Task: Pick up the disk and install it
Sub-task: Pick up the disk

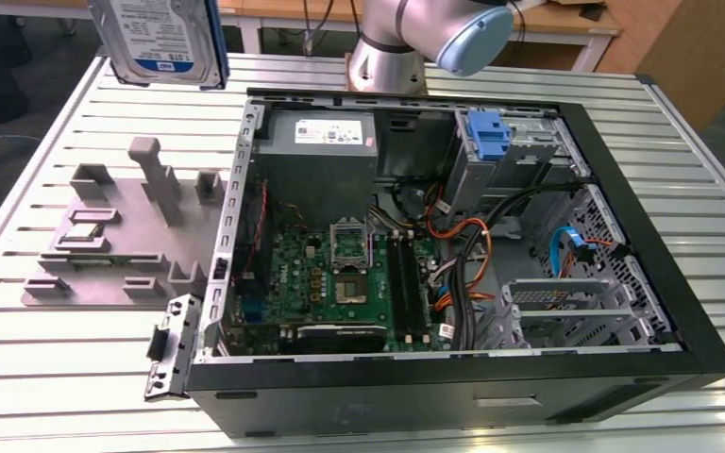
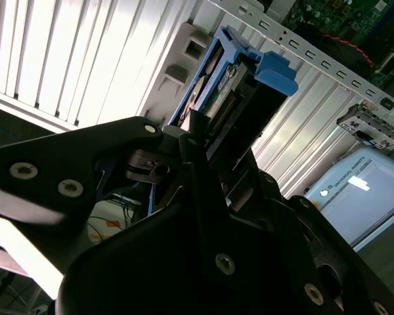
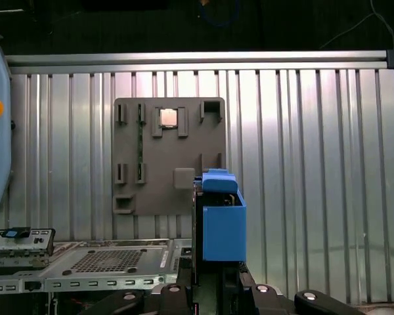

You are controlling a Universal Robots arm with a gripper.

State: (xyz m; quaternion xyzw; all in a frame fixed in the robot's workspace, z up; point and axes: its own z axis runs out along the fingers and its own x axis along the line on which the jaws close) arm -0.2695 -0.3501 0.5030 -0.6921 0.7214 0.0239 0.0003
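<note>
1. Gripper (image 3: pixel 217 283) is clamped on the disk (image 3: pixel 222 223). Its jaws look closed against the blue carrier's sides, though the second wrist view is cluttered.
2. The disk hangs in the air, clear of the grey fixture plate (image 3: pixel 171 157) below the gripper. Pick-up is done.
3. The open computer case (image 1: pixel 665 283) sits well apart from the gripper. The disk is not seated, so the install is outstanding.

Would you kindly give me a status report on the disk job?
Claw shut on silver hard drive in blue plastic carrier. Drive aloft, outside open black computer case.
</note>
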